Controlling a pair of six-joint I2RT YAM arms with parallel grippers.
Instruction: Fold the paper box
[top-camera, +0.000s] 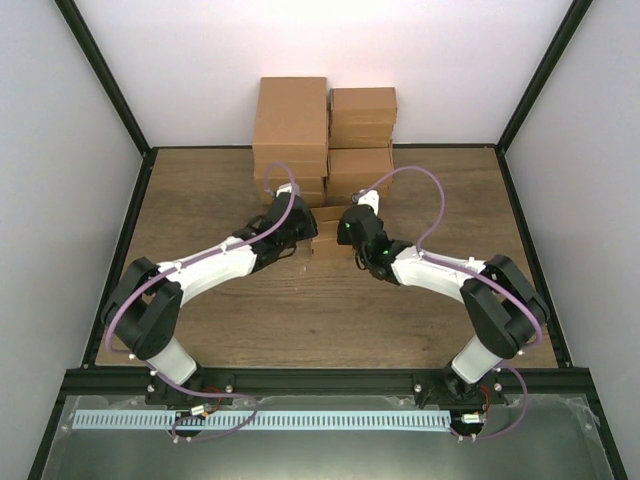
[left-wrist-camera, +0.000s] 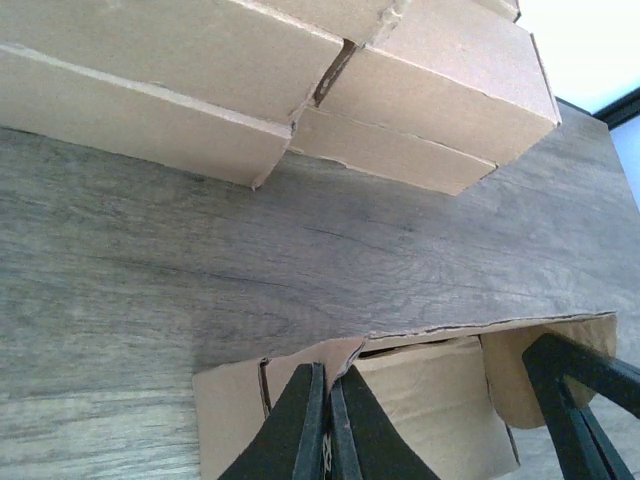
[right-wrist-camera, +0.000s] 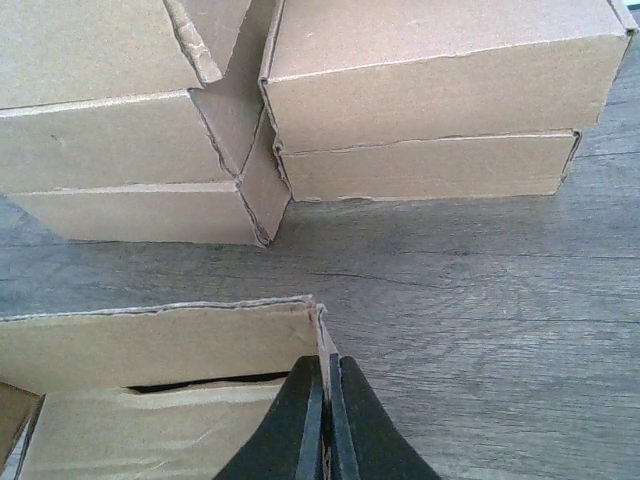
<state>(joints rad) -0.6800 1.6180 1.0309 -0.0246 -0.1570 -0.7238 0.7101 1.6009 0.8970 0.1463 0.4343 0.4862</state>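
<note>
- Paper box (right-wrist-camera: 150, 350) sits centre frame in the overhead view, below the stacked boxes (top-camera: 290, 125).
- Right gripper (right-wrist-camera: 326, 415) pinches its side wall, holding it upright.
- Left gripper (left-wrist-camera: 327, 420) is pressed together at the opposite edge, apparently bracing it.

Paper box (right-wrist-camera: 150, 345): plain tan-brown card, unprinted.
Stacked cartons (top-camera: 290, 120), far side: same tan-brown.
Table (top-camera: 300, 310): grey-brown wood grain.
Left pincer (left-wrist-camera: 332, 400), right pincer (right-wrist-camera: 325, 390): black.
Arms (top-camera: 215, 265): white shells, black joints.
Cables (top-camera: 437, 195): lilac.
Walls (top-camera: 300, 40): white.

High rear overview; two low, close wrist views, both toward stacked boxes (right-wrist-camera: 430, 90)
</note>
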